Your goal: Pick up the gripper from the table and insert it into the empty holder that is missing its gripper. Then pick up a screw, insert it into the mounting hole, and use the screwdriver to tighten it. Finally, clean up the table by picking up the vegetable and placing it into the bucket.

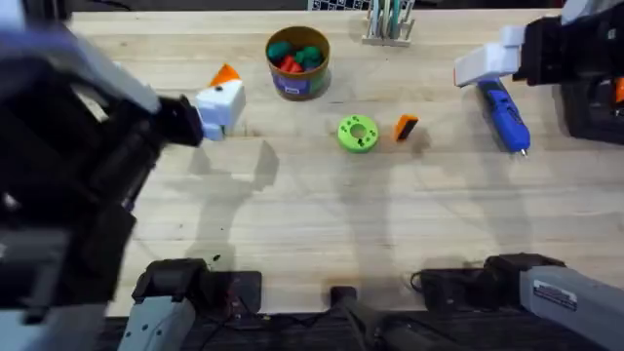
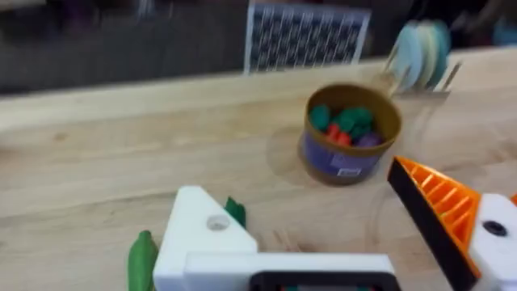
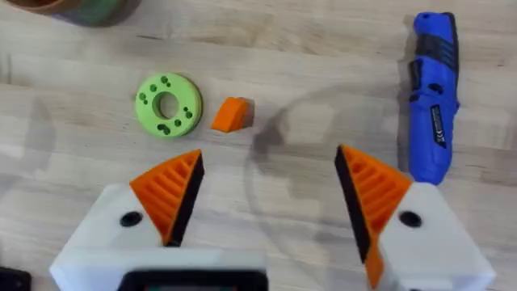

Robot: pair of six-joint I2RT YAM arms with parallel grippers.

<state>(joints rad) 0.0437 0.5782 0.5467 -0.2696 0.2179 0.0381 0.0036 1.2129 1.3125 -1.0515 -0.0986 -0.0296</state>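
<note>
Orange block [image 3: 232,114] beside green disc [image 3: 168,105], apparently apart.

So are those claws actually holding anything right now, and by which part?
No. The right gripper is open over bare table, and the left gripper, missing one orange finger, has nothing in it.

Looks like a robotics lab: pale wooden counter [image 1: 322,214], checkered calibration board [image 2: 305,35], 3D-printed white parts.
</note>
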